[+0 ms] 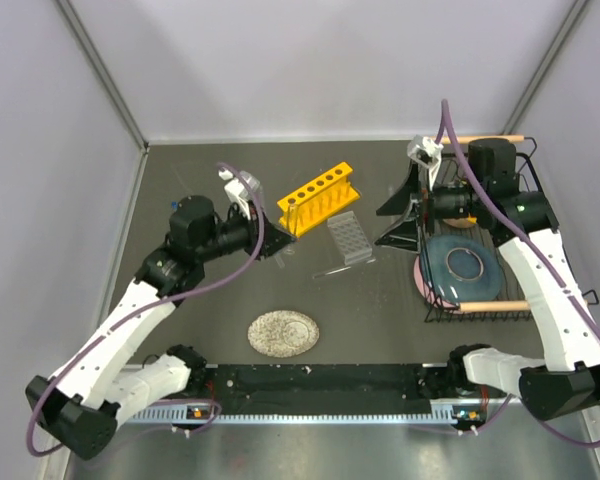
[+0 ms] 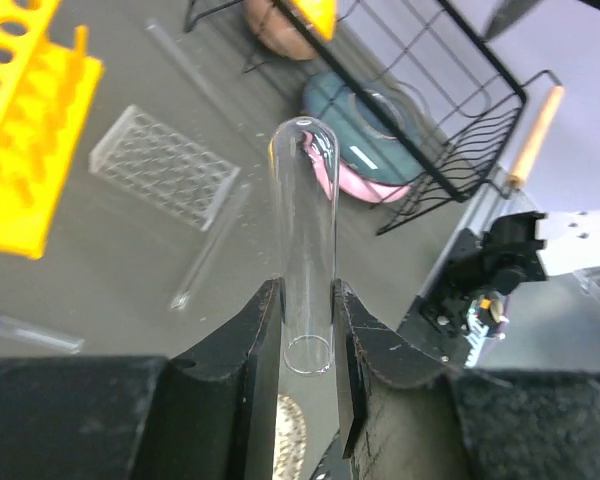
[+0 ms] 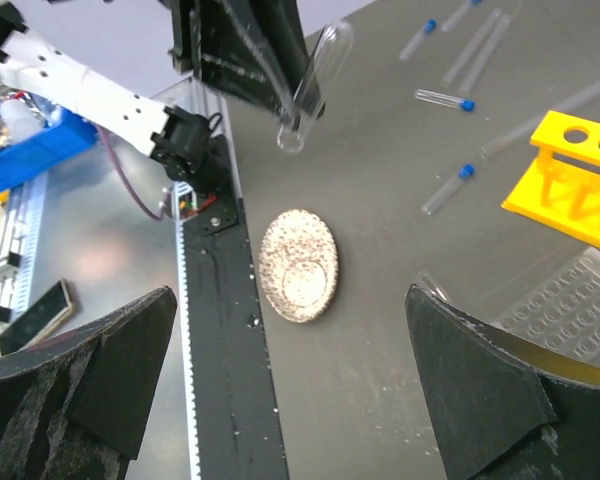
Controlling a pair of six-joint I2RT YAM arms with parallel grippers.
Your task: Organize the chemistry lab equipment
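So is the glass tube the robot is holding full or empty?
Empty. The glass tube in the left hand looks clear all through, with the grey table showing behind it.

Reaching forward with elbow bent, left hand clamped on a tube near its open end. Raised over the far right, forearm angled inward, right hand spread wide, aimed leftward.

Yellow rack just beside clear gridded rack; speckled plate well apart.
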